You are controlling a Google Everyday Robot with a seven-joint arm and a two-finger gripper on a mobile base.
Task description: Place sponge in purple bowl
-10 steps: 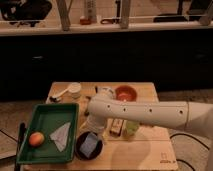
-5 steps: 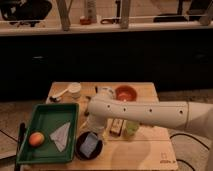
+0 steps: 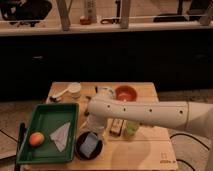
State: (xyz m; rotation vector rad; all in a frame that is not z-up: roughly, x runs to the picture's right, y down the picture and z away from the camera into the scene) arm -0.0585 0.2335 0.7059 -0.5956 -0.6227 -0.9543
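The purple bowl (image 3: 80, 150), small and near-black, sits at the front of the wooden table, just right of the green tray. A blue-grey sponge (image 3: 90, 143) lies inside it. My white arm reaches in from the right across the table. My gripper (image 3: 96, 126) hangs down from the arm's end, just above and behind the bowl's far rim. The arm hides part of the gripper.
A green tray (image 3: 47, 112) at the front left holds an orange fruit (image 3: 36, 139) and a white napkin (image 3: 61, 136). An orange-red bowl (image 3: 125, 93), a white cup (image 3: 75, 89) and a spoon (image 3: 57, 95) stand at the back. A green cup (image 3: 131, 130) and a bar (image 3: 117, 128) sit under the arm.
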